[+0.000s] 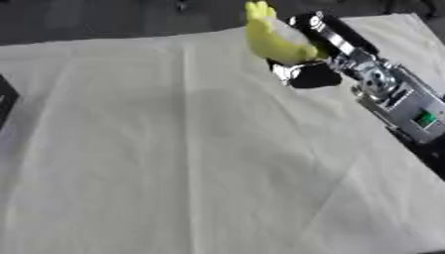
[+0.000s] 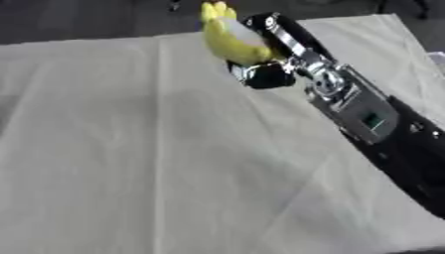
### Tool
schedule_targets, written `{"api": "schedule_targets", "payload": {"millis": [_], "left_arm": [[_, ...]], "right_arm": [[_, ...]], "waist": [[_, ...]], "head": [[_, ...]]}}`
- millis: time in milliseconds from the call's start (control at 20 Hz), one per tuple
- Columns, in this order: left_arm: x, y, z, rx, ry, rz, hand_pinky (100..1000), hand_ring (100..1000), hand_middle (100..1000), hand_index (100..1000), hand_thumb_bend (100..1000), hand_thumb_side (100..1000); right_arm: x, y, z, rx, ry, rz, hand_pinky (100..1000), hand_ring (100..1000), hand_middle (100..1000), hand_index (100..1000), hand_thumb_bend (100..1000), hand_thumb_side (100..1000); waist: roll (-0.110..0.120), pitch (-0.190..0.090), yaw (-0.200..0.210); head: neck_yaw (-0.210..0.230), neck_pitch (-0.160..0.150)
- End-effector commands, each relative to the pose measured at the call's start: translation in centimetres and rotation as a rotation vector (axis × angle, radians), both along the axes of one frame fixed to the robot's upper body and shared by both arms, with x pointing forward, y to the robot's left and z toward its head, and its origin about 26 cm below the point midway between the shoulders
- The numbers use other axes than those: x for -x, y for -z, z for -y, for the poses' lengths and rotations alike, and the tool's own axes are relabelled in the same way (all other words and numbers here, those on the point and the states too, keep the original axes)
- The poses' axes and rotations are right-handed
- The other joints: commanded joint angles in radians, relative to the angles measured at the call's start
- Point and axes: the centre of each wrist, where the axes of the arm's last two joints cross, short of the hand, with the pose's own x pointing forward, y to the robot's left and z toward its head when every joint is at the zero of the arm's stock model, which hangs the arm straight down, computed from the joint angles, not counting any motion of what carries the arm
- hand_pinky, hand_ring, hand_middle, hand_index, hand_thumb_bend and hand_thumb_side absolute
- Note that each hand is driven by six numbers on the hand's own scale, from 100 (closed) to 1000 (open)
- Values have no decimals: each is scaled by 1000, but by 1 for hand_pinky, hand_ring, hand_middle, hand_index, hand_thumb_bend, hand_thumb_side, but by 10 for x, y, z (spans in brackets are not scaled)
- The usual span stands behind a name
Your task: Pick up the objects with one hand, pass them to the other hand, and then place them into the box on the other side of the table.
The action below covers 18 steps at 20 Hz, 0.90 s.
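A yellow soft object (image 1: pixel 274 37), rounded with a lobed top, is held up above the table's far edge. My right hand (image 1: pixel 309 72) is shut on it, dark fingers curled under and behind it. The right arm (image 1: pixel 396 99) comes in from the right, black with silver joints and a small green mark. In the right eye view the same yellow object (image 2: pixel 230 37) shows near the top middle. My left hand appears in neither view.
A creased cream cloth (image 1: pixel 174 158) covers the table. A dark box corner (image 1: pixel 5 99) shows at the left edge. Dark floor lies beyond the table's far edge.
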Motion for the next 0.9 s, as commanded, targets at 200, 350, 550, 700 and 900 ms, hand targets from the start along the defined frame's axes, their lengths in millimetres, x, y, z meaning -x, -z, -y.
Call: {"api": "schedule_targets", "payload": {"millis": [200,350,550,700,900], "left_arm": [[4,-14,11,-49,90,-14,768,724,738,769,372,350],[6,-15,26,-94,194,-60,773,731,745,782,386,357],[10,-17,47,-166,341,-130,782,742,751,800,424,355],[14,-19,65,-235,438,-175,786,747,754,821,476,354],[20,-22,90,-318,538,-200,795,755,763,846,579,311]], "right_arm": [[-6,-2,-19,34,-85,45,759,523,405,558,100,100],[-8,0,-31,55,-141,56,762,523,406,559,100,100],[-10,1,-42,66,-200,62,764,523,408,561,100,100],[-10,0,-49,78,-238,65,767,524,409,562,100,100],[-11,-1,-56,81,-274,63,766,523,408,562,100,100]], "waist": [[15,-39,-2],[15,-40,-1],[14,-39,2],[14,-37,7],[13,-34,14]], "head": [[25,-2],[32,3],[42,7],[44,6],[42,2]]}}
